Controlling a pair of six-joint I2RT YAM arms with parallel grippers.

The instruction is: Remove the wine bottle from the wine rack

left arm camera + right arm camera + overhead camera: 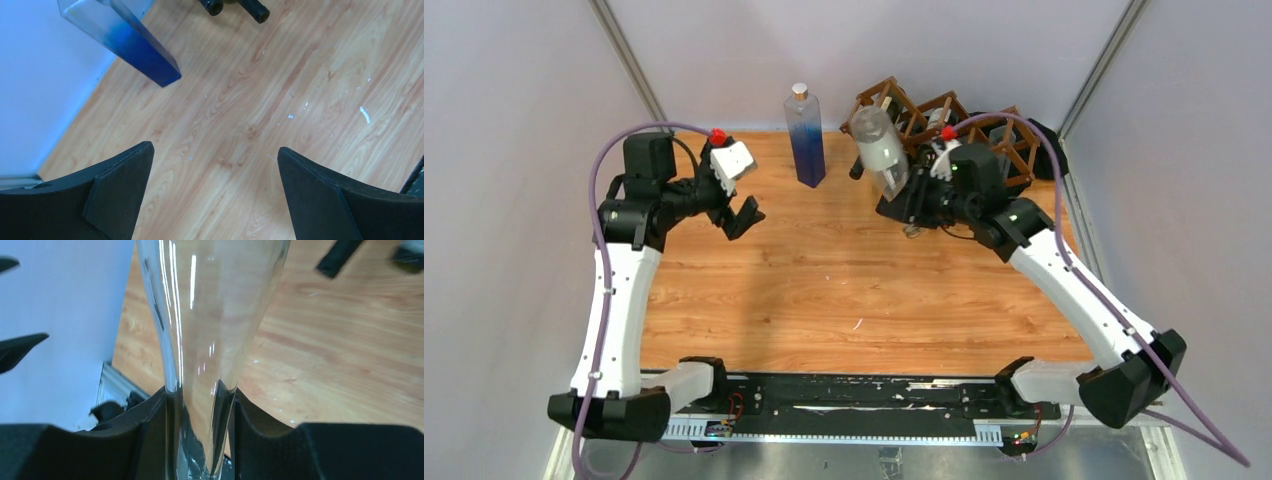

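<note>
At the far right of the wooden table (824, 290), my right arm (1064, 270) is stretched forward from its base and bent inward at the elbow, its wrist turned toward the wine rack (984, 135). My right gripper (200, 405) is pinching the neck of the clear wine bottle (879, 150), with a black finger (150, 440) pressed against the glass on each side. That bottle leans with its wide base raised, just in front of the rack's left cell. The wrist view shows no slats around it, but from above I cannot tell whether the base touches the rack.

My left arm (619, 290) rises from its base and folds right at the elbow, carrying the left gripper (215, 150) over bare wood with its jaws spread wide and nothing between them.

I count two arms, one rack and two bottles outside it. The second is a square blue-tinted bottle (805, 140) standing upright near the back wall, left of the rack.
</note>
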